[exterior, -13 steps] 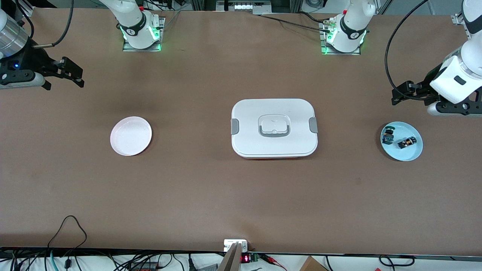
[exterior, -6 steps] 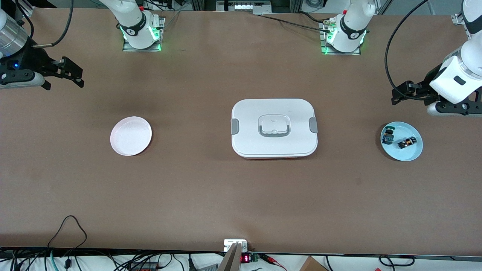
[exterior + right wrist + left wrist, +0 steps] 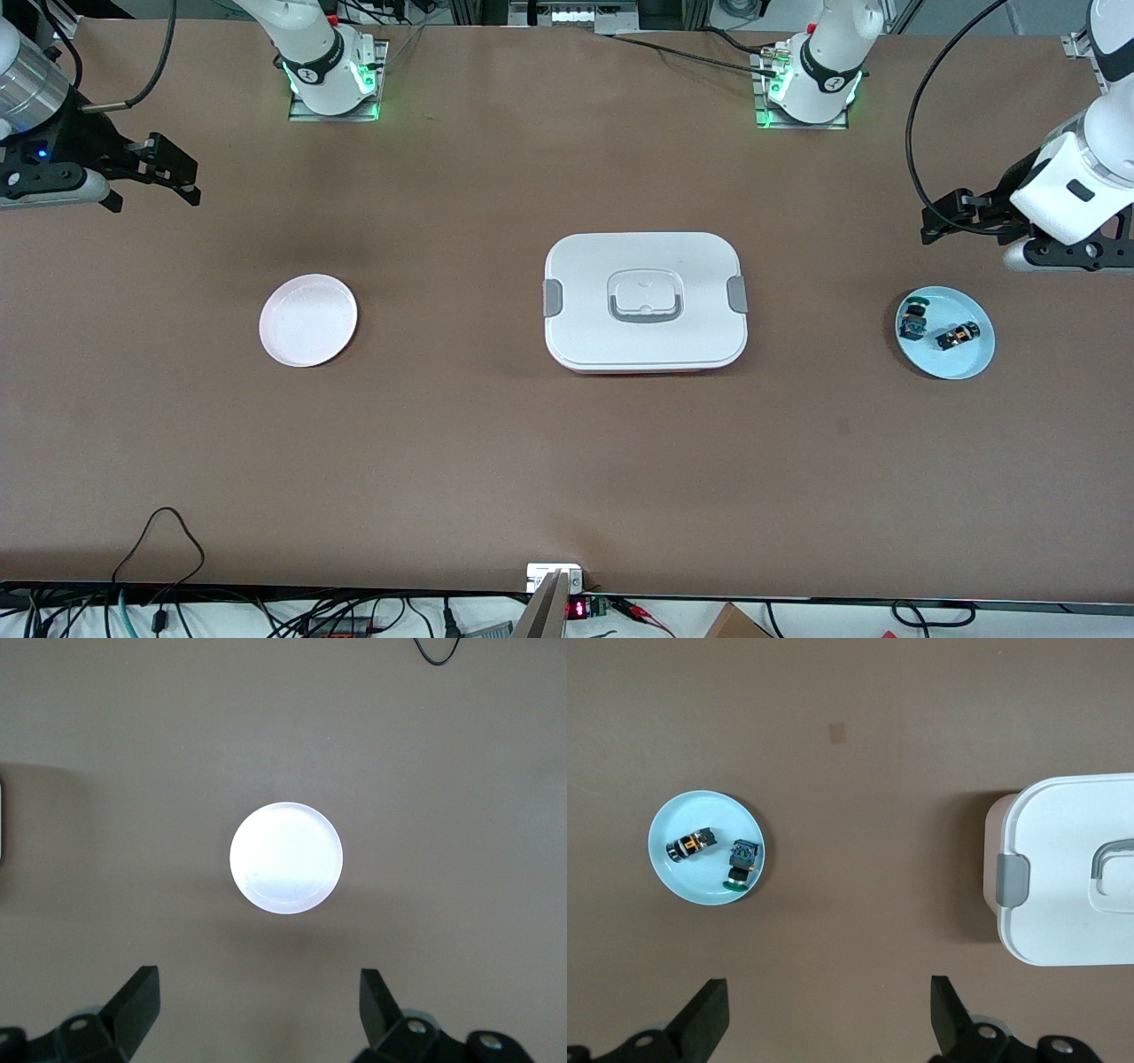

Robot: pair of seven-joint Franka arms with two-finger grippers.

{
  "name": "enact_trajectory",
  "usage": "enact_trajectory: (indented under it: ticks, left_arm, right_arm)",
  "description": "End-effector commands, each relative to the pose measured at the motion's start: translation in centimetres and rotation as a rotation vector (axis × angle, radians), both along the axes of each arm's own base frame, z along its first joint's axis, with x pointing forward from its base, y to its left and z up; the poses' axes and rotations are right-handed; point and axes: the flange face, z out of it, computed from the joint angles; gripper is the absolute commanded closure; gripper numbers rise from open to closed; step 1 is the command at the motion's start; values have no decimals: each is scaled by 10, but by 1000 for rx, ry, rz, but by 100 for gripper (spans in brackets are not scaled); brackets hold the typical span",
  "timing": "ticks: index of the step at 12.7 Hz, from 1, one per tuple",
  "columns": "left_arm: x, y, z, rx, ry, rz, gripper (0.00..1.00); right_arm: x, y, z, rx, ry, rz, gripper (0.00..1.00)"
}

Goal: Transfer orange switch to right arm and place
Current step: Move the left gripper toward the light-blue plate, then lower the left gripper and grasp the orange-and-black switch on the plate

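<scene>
The orange switch [image 3: 957, 336] [image 3: 689, 845] lies on a light-blue plate [image 3: 971, 359] [image 3: 673, 888] toward the left arm's end of the table, beside a small black part with a blue-green top [image 3: 912, 321] [image 3: 741, 865]. My left gripper [image 3: 937, 218] [image 3: 828, 989] hangs open and empty over bare table next to that plate. My right gripper [image 3: 177, 168] [image 3: 257, 980] is open and empty too, up over the table at the right arm's end. An empty white plate [image 3: 308, 321] [image 3: 285, 858] lies on the table near it.
A white lidded box with grey latches [image 3: 645, 301] [image 3: 1072, 877] sits in the middle of the table between the two plates. Cables [image 3: 159, 540] trail along the table's front edge.
Both arms have barely shifted. Nothing on the table has moved.
</scene>
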Motion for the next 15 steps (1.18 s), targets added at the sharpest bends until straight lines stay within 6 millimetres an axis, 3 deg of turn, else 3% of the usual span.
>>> enact_trajectory:
  ticks: [1, 6, 9, 10, 12, 15]
  left_arm:
    - [5, 2, -5, 11, 42, -12, 0]
    - [5, 1, -8, 11, 54, -14, 0]
    - [5, 5, -30, -1, 142, -6, 0]
    - [7, 8, -39, 1, 164, 1, 0]
    - [14, 19, -89, 14, 305, 14, 0]
    - [26, 68, -137, 0, 371, 95, 0]
  right_arm:
    - [2, 3, 6, 11, -11, -5, 0]
    - [2, 4, 6, 11, -11, -3, 0]
    - [2, 4, 6, 11, -11, -3, 0]
    - [2, 4, 6, 11, -13, -3, 0]
    - [2, 4, 6, 11, -13, -5, 0]
    - [2, 4, 7, 13, -19, -3, 0]
